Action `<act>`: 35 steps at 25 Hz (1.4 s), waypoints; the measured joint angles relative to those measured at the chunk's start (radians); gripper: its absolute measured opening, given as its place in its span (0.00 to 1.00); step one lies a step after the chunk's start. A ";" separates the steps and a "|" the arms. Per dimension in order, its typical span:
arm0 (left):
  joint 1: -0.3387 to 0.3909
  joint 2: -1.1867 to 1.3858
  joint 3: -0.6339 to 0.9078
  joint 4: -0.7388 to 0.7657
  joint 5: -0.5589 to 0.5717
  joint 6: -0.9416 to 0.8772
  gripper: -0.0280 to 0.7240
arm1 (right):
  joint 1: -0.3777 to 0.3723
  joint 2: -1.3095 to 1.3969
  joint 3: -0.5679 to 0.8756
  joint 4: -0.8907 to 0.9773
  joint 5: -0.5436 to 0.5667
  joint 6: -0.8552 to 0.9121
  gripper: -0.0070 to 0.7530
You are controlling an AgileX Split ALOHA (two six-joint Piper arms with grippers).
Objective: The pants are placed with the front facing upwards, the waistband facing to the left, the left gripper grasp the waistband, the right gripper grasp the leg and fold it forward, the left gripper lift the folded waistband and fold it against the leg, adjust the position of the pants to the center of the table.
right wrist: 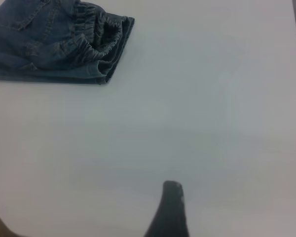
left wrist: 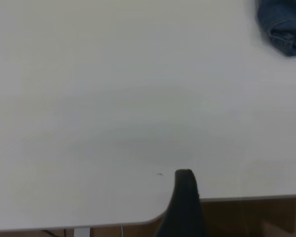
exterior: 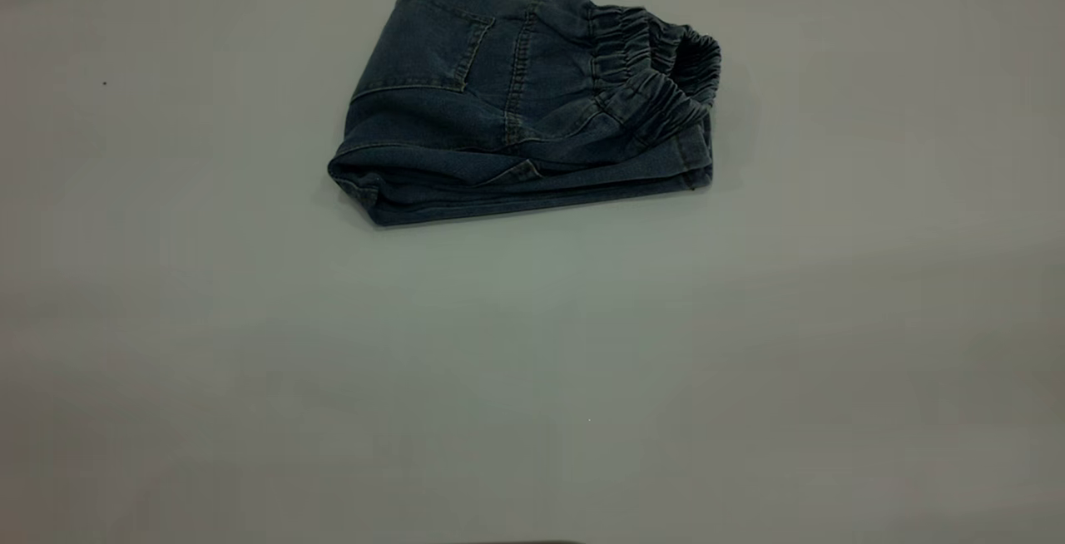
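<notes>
We see the pants (exterior: 520, 103) folded on the desk (exterior: 532, 361), waistband (exterior: 657, 70) on top; the right claw is open, and whether the left is open or shut cannot be told.

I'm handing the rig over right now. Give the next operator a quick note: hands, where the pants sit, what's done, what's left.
Left hand: pulled back near the table edge, holding nothing; open or shut cannot be told.
Right hand: also back over bare table, holding nothing.
Pants: folded into a compact bundle, back pocket up, waistband on the exterior view's right, lying toward the far side.
Done: both folds look complete.
Left: probably slide the bundle nearer the table's center.
</notes>
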 joint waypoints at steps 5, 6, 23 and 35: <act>0.000 0.000 0.000 0.000 0.000 0.000 0.77 | 0.000 0.000 0.000 0.000 0.000 0.000 0.75; 0.000 0.000 0.000 0.000 0.000 0.000 0.77 | 0.000 0.000 0.000 -0.002 0.000 0.000 0.75; 0.000 0.000 0.000 0.000 0.000 0.001 0.77 | 0.000 0.000 0.001 -0.124 -0.008 0.101 0.75; 0.000 0.000 0.000 0.000 0.000 0.001 0.77 | 0.000 0.000 0.001 -0.124 -0.008 0.101 0.75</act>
